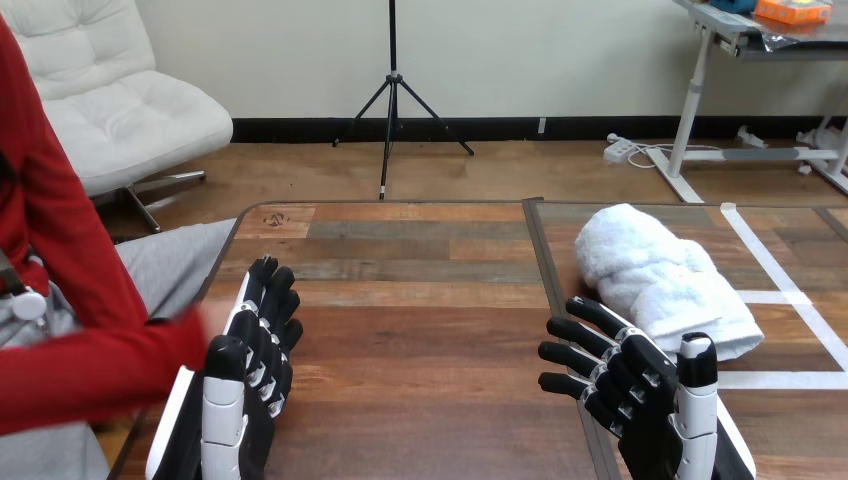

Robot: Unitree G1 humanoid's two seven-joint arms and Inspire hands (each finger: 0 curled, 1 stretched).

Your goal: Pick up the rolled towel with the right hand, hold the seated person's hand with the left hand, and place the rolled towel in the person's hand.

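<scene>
A white rolled towel [660,275] lies on the table's right half, running from far left to near right. My right hand [630,385] rests open just in front of its near end, fingers straight and spread, pointing up-left, close to the towel but apart from it. My left hand [255,345] lies open on the table's left edge, fingers straight and pointing away from me. The person's red-sleeved arm [90,365] reaches in from the left; the person's hand [213,322] is blurred and sits right beside my left hand. Whether the two touch I cannot tell.
The wooden table [420,330] has a seam down its middle. White tape lines [780,275] mark the right half beyond the towel. Bare wood lies between my two hands.
</scene>
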